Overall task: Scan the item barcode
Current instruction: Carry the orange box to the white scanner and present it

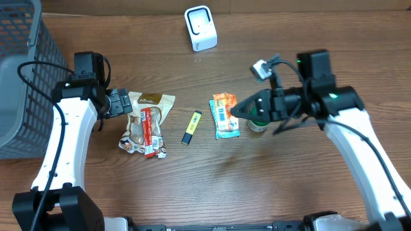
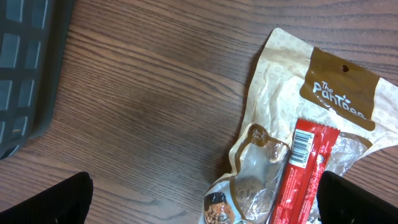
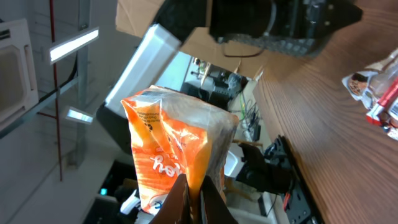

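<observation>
You can see the surface [image 1: 270, 186] is brown wood with fine lines, not shiny. The orange packet [image 3: 168, 155] is crinkly, shiny plastic. The tan pouch [image 2: 280, 93] looks papery, with a clear, wrinkled window. The red wrapper [image 2: 301, 174] is glossy. The basket [image 1: 19, 77] is dull grey plastic.

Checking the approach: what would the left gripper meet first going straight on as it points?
Probably the beige Pantree snack pouch, lying right ahead of the open left gripper; depth is unclear, so it could touch the wooden table first.
</observation>
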{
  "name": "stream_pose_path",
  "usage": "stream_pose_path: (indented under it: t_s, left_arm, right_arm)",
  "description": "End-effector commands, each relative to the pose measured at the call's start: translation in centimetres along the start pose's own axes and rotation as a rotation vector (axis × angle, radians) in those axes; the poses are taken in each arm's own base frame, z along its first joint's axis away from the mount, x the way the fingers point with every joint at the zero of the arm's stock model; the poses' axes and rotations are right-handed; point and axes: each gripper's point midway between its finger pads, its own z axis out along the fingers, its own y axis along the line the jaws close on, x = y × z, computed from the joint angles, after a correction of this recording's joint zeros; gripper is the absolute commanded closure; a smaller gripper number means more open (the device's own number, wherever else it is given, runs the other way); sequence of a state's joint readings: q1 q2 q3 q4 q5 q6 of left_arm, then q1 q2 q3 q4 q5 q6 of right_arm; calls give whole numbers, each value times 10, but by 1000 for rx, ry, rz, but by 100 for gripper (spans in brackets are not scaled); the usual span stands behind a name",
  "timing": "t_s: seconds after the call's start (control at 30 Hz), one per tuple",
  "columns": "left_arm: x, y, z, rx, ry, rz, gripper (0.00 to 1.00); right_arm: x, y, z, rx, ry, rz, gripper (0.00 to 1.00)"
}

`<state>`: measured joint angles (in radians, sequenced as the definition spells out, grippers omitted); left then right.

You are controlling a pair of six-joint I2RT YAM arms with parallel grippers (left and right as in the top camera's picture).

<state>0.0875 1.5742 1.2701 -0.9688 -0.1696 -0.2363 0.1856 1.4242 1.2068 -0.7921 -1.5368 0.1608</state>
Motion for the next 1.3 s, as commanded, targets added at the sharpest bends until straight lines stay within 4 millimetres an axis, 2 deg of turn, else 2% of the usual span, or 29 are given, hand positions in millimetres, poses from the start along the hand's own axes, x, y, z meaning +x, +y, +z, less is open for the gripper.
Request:
stream_pose_path:
  t_s: [0.0, 0.17, 0.4, 0.47, 0.53, 0.6, 0.73, 0.83, 0.93, 1.07, 1.13, 1.27]
  left_arm:
    - [-2, 2, 2, -11, 0, -7, 0]
    - [-2, 2, 2, -12, 0, -7, 0]
    - [-2, 2, 2, -12, 0, -7, 0]
    - [-2, 2, 2, -12, 0, -7, 0]
    - [-2, 2, 2, -11, 0, -7, 0]
    - [-2, 2, 2, -12, 0, -7, 0]
    - [-2, 2, 2, -12, 0, -7, 0]
    - [-2, 2, 2, -11, 0, -7, 0]
    - [-2, 2, 2, -12, 0, -7, 0]
    - [-2, 2, 2, -11, -1, -7, 0]
    - [-2, 2, 2, -12, 0, -7, 0]
    - [-2, 2, 2, -11, 0, -7, 0]
  right_arm:
    - [7, 33, -4, -27, -4, -67, 96]
    - [12, 42, -4, -27, -4, -80, 96]
    - [11, 41, -4, -21, -6, -107, 96]
    - [10, 35, -4, 14, -15, -130, 96]
    - [6, 20, -4, 100, -35, -129, 96]
    - [0, -8, -10, 267, -71, -109, 96]
    - [-5, -66, -37, 622, -131, -40, 96]
    - [-7, -89, -54, 773, -151, -17, 96]
    - [-11, -90, -54, 776, -166, -11, 97]
    - [-28, -83, -55, 761, -233, 21, 97]
    - [-41, -72, -57, 768, -250, 19, 97]
    - [-78, -47, -64, 867, -253, 21, 97]
